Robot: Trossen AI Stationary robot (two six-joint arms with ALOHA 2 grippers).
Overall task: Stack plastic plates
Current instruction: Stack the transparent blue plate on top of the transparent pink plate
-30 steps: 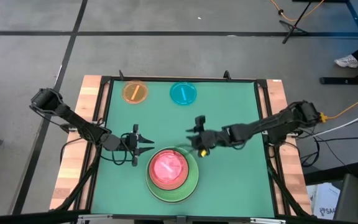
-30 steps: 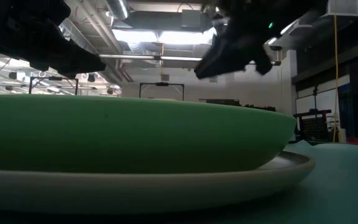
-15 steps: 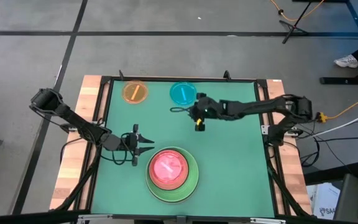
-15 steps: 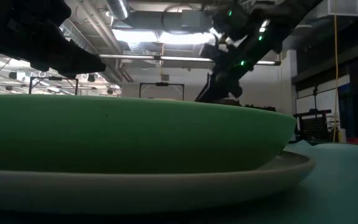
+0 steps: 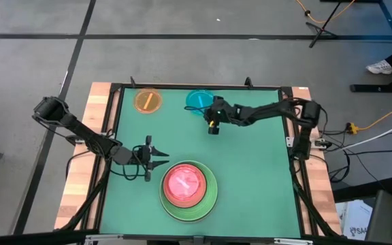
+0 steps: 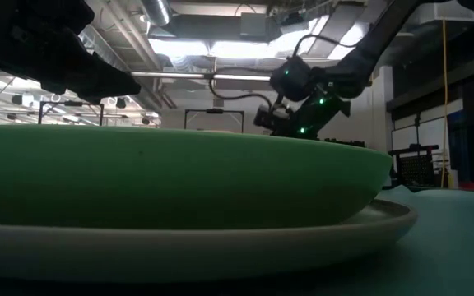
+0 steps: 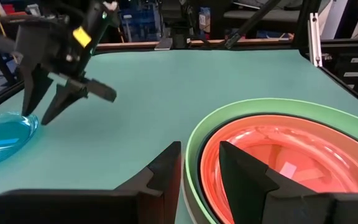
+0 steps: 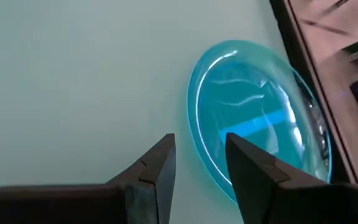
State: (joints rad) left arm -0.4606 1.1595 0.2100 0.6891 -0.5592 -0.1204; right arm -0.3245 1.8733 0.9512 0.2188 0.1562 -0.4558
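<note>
A stack (image 5: 188, 189) stands near the table's near edge: grey-white plate (image 6: 385, 220) at the bottom, light green (image 6: 179, 177), salmon (image 7: 278, 162), magenta on top (image 5: 184, 182). The orange plate (image 5: 148, 101) and the cyan plate (image 5: 198, 101) lie flat by the far edge. My right gripper (image 5: 207, 111) is open, just above the table at the cyan plate's (image 8: 260, 143) near-right rim, fingers (image 8: 157, 165) either side of that rim. My left gripper (image 5: 163, 158) is open beside the stack's far-left rim (image 7: 194, 140). The other plates are hidden.
The black frame (image 5: 288, 122) and wooden side rails (image 5: 80, 177) border the green mat (image 5: 250, 170). Bare mat lies between the stack and the two small plates, and on the right half. A person's shoe (image 5: 380, 67) shows on the floor far right.
My right gripper has swung from beside the stack's far-right rim toward the table's far edge and come down at the cyan plate. No plate has moved.
</note>
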